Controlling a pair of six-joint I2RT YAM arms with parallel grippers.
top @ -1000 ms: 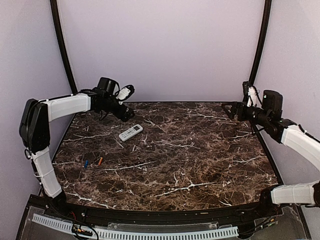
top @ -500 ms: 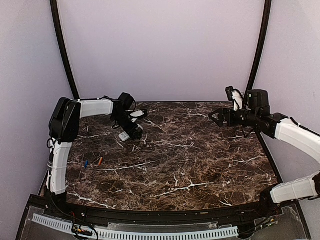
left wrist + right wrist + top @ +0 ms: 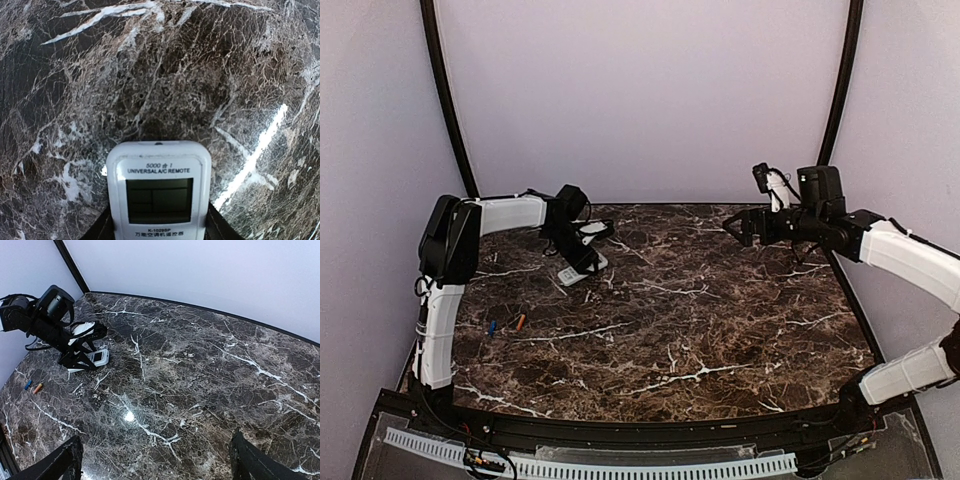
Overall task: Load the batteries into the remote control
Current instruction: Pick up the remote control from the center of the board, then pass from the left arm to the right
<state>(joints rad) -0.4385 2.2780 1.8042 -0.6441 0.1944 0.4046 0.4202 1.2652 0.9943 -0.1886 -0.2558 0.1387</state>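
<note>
The remote control [image 3: 586, 268] [image 3: 159, 190] [image 3: 98, 357] is a white bar lying screen up on the marble table at the back left. My left gripper [image 3: 578, 258] [image 3: 159, 227] points down over it, and its dark fingers [image 3: 102, 231] press against the remote's two long sides. The batteries lie side by side near the table's left edge, one blue [image 3: 491, 326] [image 3: 28, 384] and one orange-red [image 3: 520, 322] [image 3: 38, 388]. My right gripper [image 3: 732, 226] [image 3: 155, 460] hangs open above the back right of the table with nothing between its fingers [image 3: 250, 460].
The dark marble table [image 3: 700, 330] ends in a black rim at the front. Pale walls and two black curved posts [image 3: 448, 100] close in the back corners. The left arm's black wrist [image 3: 47, 315] stands over the remote.
My left gripper has swung right and dropped onto the remote, and its jaws have closed in on the remote's sides. The right gripper has moved left over the table, still open.
</note>
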